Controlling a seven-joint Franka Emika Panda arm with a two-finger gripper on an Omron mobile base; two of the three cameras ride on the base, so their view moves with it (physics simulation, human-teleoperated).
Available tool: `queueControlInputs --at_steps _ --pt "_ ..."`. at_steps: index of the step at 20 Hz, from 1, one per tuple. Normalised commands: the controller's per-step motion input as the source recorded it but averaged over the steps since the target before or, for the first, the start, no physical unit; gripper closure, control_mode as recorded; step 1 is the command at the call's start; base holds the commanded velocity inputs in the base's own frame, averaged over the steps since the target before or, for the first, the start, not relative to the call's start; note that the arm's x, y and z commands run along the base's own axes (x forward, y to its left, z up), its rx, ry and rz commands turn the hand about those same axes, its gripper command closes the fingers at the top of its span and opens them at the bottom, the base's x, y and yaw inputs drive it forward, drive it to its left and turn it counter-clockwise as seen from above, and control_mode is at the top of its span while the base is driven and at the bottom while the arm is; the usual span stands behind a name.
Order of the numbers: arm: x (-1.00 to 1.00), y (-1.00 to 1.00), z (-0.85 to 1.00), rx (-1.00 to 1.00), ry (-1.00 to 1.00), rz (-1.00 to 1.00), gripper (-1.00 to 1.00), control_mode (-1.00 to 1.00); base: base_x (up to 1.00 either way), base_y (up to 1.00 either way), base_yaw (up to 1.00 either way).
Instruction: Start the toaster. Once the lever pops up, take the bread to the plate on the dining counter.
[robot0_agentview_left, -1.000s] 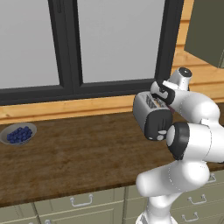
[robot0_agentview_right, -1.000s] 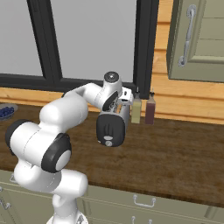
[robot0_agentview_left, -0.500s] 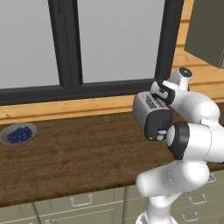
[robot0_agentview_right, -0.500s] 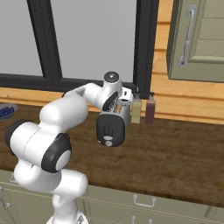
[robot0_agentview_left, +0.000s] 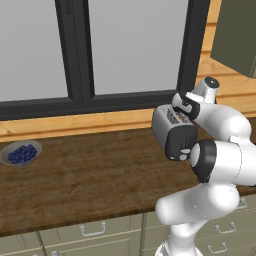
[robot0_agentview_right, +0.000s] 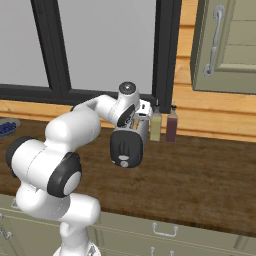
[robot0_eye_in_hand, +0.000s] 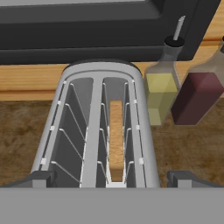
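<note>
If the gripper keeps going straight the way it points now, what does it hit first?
Probably the toaster: the gripper looks straight down onto its slotted top, with the bread in the right slot. The fingertips straddle the toaster, so depth is unclear.

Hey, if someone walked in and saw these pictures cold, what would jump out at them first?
Probably the boxy silver toaster on the dark wood counter, with a tan bread slice sunk in one slot, directly below the gripper. Next, the yellow bottle and dark red bottle beside it, and the grey bowl of blueberries far along the counter.
</note>
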Motion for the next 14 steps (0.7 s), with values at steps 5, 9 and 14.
queueControlInputs --at_steps 5,9,14 --pt "0.0 0.0 0.0 0.0 0.0 0.0 -1.0 -1.0 0.0 0.0 0.0" --pt "0.0 0.0 0.0 0.0 0.0 0.0 -1.0 -1.0 0.0 0.0 0.0" --pt "0.0 0.0 0.0 0.0 0.0 0.0 -1.0 -1.0 0.0 0.0 0.0"
